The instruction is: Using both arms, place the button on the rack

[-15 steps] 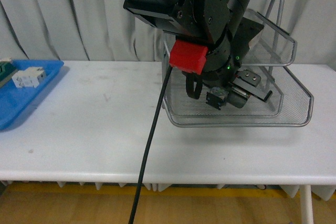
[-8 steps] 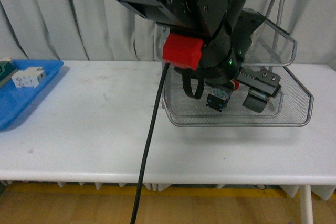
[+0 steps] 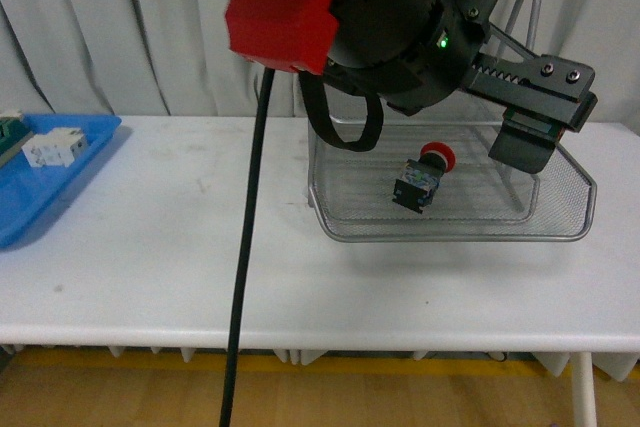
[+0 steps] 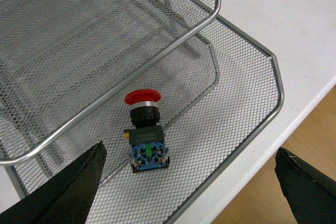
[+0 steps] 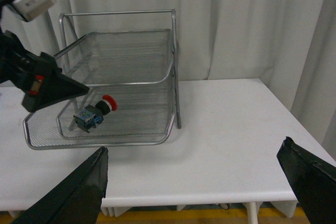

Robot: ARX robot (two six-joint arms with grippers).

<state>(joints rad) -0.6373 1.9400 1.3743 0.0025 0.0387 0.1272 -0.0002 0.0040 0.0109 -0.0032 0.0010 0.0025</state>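
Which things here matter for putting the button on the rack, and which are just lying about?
Job: button, lying in the bottom tier of the rack; open left gripper near it.
Lying about: blue tray, with white block and green block on it.

The button [image 3: 421, 180], a red mushroom cap on a dark boxy body, lies on its side in the bottom tier of the silver wire-mesh rack [image 3: 450, 237], cap toward the rack's back.
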